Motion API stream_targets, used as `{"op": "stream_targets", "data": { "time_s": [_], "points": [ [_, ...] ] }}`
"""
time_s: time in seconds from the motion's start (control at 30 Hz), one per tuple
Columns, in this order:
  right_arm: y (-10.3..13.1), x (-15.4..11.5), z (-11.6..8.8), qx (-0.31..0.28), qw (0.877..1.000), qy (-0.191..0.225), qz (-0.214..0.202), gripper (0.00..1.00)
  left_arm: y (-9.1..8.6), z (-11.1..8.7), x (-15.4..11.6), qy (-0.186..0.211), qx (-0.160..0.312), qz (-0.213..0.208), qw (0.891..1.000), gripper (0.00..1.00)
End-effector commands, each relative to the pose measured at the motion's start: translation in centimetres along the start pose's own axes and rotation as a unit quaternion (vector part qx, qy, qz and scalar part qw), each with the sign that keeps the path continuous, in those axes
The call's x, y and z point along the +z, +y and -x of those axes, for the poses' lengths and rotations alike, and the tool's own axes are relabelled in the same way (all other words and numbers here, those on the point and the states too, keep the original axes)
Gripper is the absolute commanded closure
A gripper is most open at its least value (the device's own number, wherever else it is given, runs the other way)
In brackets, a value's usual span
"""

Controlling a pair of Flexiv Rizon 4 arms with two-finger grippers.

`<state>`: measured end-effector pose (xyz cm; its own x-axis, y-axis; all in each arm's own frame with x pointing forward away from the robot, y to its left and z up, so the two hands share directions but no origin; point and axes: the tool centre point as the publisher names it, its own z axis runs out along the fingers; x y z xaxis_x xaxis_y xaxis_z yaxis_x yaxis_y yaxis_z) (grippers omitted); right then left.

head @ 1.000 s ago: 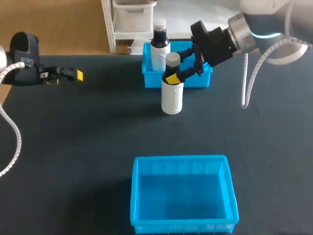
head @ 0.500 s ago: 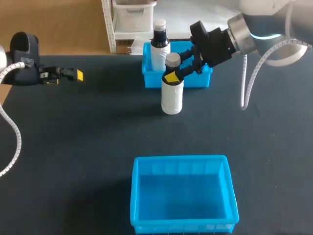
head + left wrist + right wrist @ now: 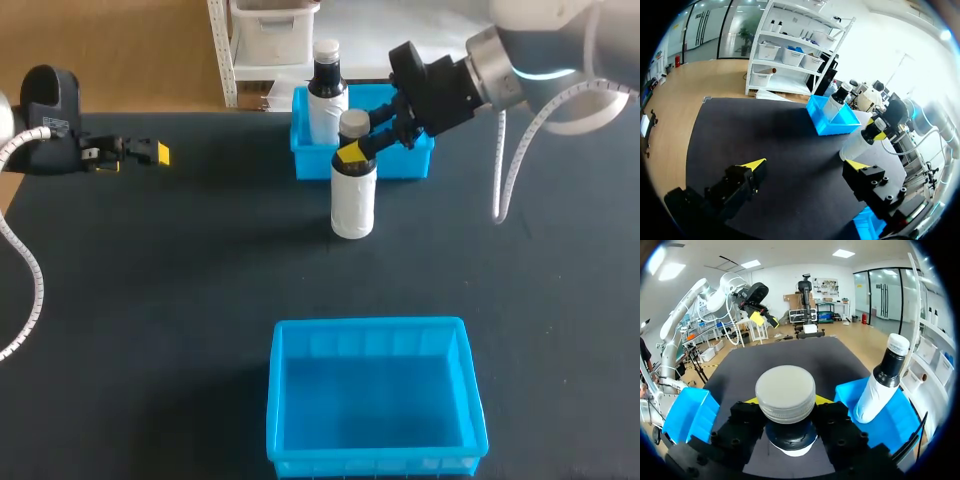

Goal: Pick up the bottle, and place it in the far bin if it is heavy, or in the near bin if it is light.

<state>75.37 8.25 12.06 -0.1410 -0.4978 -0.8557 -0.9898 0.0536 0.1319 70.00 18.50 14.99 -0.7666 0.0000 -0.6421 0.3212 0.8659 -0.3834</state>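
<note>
The bottle stands on the dark table just in front of the far bin; it has a white body, a dark neck and a grey cap. My right gripper comes in from the right at neck height, its two fingers pressed against the neck from both sides, shut on it. The near bin sits at the table's front, with nothing in it. My left gripper hangs open at the far left, well away from the bottle.
A second bottle of the same kind stands in the far bin's left corner, close behind the held bottle. Between the two bins lies a wide stretch of bare dark table.
My right gripper's fingers have come together on the bottle's neck, and the bottle has shifted slightly. The left arm has not moved.
</note>
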Motion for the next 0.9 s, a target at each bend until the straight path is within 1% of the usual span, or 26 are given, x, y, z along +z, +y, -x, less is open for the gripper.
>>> {"op": "stream_targets", "data": {
  "time_s": [0.03, 0.27, 0.53, 0.7, 0.9],
  "points": [
    [0.3, -0.8, 0.4, -0.002, 1.000, 0.000, -0.005, 0.57, 0.0, 0.0, 0.0, 0.000, 0.000, 0.000, 1.000, 0.00],
    [0.4, -3.5, 1.3, -0.005, 1.000, 0.001, -0.021, 0.57, 0.0, 0.0, 0.0, 0.000, 0.000, 0.000, 1.000, 0.00],
    [1.1, -7.9, 0.7, 0.015, 0.999, -0.003, -0.038, 0.58, 0.0, 0.0, 0.0, 0.000, 0.000, 0.000, 1.000, 0.00],
    [2.4, -11.5, 0.2, 0.027, 0.998, 0.004, -0.053, 0.60, 0.0, 0.0, 0.0, 0.000, 0.000, 0.000, 1.000, 0.00],
    [4.1, -14.4, 0.0, 0.034, 0.997, 0.008, -0.063, 0.60, 0.0, 0.0, 0.0, 0.000, 0.000, 0.000, 1.000, 0.00]
  ]
}}
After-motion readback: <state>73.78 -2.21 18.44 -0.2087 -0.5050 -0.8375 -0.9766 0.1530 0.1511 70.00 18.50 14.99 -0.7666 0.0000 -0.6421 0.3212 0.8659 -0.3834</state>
